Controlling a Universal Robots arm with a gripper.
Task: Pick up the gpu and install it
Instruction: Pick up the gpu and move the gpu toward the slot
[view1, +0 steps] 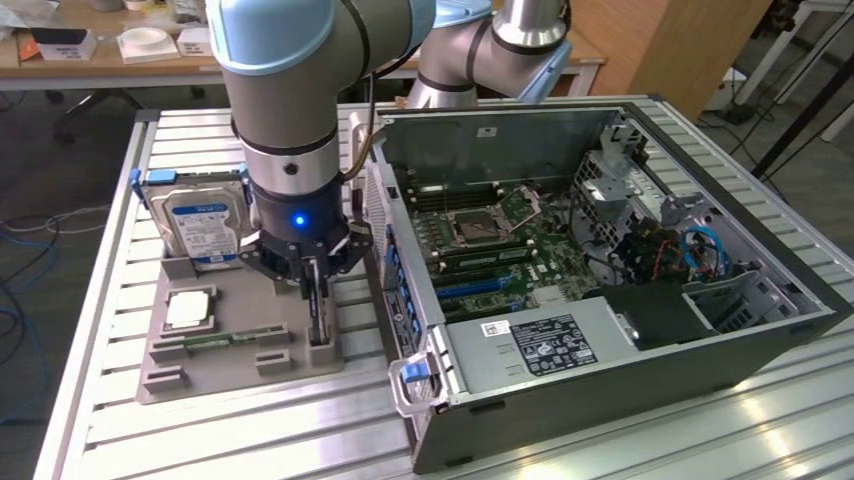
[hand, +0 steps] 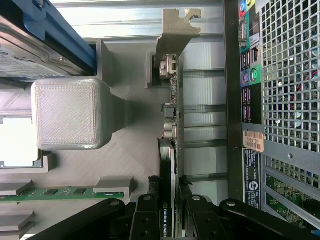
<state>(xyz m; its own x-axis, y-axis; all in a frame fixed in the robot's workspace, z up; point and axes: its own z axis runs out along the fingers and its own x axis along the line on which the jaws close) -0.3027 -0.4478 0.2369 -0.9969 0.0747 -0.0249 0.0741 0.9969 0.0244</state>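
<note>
GPU (view1: 316, 322) location: on edge in a slot of the grey holder tray (view1: 200, 378) on the table (view1: 200, 140), just beside the open computer case (view1: 747, 340). In the wrist view the GPU (hand: 169, 160) appears edge-on, with its silver bracket (hand: 176, 30) at the far end, beside the case's rear wall.

Gripper (view1: 312, 275) state: lowered over the card. In the wrist view the gripper (hand: 169, 202) has its 2 fingers (hand: 146, 216) pressed against the card's opposite faces, near the end away from the bracket.

Handling, as a judgement:
- The card is thin, stiff and probably light. It should not sag in a grip on its 2 faces.
- It is fragile. Small components stand along its exposed edge, so pressure belongs on flat board areas.
- A hold near 1 end leaves the bracket end free to swing, so the card should be kept vertical.

Not determinable:
- Both broad faces of the card, because it is seen edge-on.
- The connector edge, which faces down into the tray.
- Whether the lower edge sits in the tray slot or is clear of it.
- The target slot on the motherboard (view1: 507, 250), which is hard to pick out among the cables and parts.
</note>
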